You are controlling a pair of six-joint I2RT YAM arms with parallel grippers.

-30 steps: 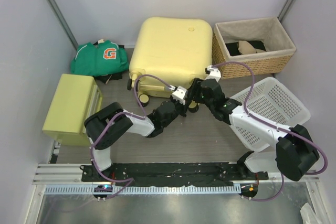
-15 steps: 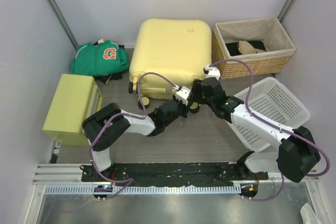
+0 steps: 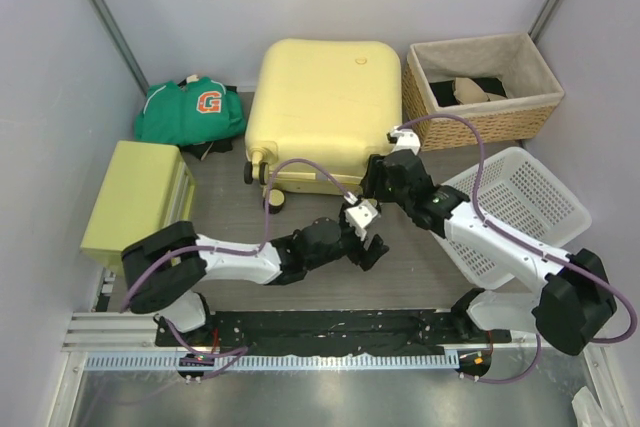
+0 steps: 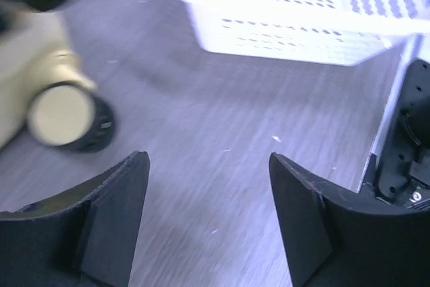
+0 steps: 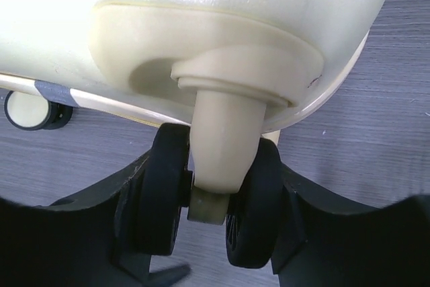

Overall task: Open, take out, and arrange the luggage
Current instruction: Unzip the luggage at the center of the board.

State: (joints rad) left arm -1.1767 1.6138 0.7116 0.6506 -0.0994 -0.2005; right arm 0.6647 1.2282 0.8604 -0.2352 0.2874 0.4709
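The pale yellow luggage (image 3: 325,97) lies flat and closed at the back centre, wheels toward me. My right gripper (image 3: 373,180) is at its near right corner. In the right wrist view that gripper (image 5: 211,233) is shut on the black twin caster wheel (image 5: 254,206), one finger pressed against each outer side under the shell (image 5: 201,18). My left gripper (image 3: 374,244) hangs open over bare floor, clear of the case. In the left wrist view its fingers (image 4: 111,220) stand wide apart around nothing, with another caster wheel (image 4: 64,115) at upper left.
A white plastic basket (image 3: 520,207) lies tilted on the right, also seen in the left wrist view (image 4: 295,11). A wicker basket (image 3: 485,77) stands at the back right. A yellow-green box (image 3: 135,202) and a green jersey (image 3: 190,112) are on the left.
My left gripper has opened and drawn back from the luggage's front edge toward me and to the right. The right gripper has kept its hold on the wheel.
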